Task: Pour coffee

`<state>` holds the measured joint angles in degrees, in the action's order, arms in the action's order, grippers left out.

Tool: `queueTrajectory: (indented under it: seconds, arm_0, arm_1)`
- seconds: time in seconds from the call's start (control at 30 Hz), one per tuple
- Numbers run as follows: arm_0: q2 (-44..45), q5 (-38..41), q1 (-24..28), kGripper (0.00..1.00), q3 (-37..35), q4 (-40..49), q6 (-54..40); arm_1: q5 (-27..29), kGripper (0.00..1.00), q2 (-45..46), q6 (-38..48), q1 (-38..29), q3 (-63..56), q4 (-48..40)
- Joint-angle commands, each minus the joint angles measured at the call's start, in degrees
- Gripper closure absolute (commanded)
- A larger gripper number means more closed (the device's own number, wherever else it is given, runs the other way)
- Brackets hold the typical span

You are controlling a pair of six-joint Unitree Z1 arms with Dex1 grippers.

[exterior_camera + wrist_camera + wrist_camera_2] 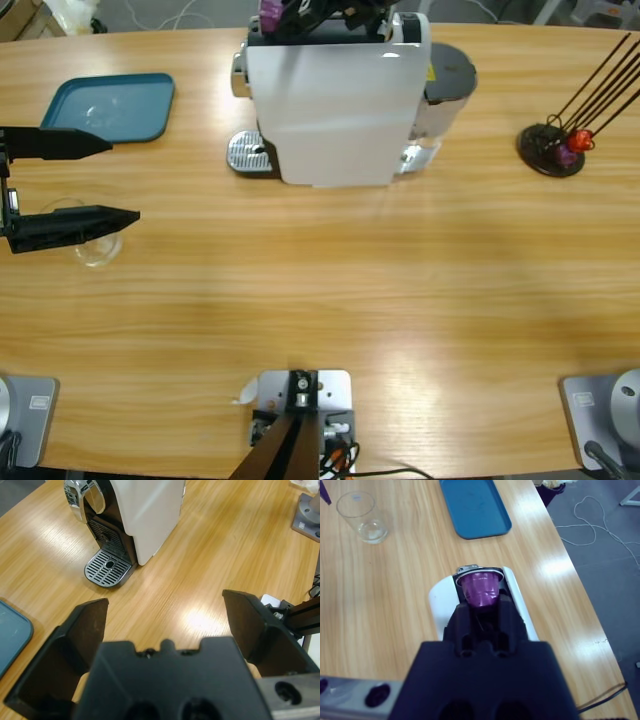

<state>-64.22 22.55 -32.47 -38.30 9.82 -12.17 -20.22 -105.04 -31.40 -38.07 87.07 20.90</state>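
Right now your left hand [125, 180] sits at the desk's [320, 300] nine o'clock edge with its jaws spread wide and nothing between them, the lower jaw lying over the clear glass [92, 240], which looks empty, so you will find no coffee showing in any view. Your right hand [479, 597] is up at twelve o'clock over the white coffee machine [335, 100], its jaws clamped on a purple capsule [479, 590] just above the machine's top opening. The blue tray [110, 105] lies at ten o'clock and the capsule rack [552, 148] at two o'clock
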Motion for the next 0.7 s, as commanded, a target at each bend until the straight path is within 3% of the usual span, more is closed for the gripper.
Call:
queueTrajectory:
  seconds: [0.03,0.7]
  arm_0:
    - [0.48,-0.40,-0.14,0.018,2.09,0.46,0.48]
    - [0.14,-0.47,0.04,0.018,2.62,0.04,0.48]
  arm_1:
    - [3.33,1.000,1.79,-2.23,2.83,0.47,1.78]
    - [3.73,1.000,-0.74,-2.62,2.39,-0.15,2.22]
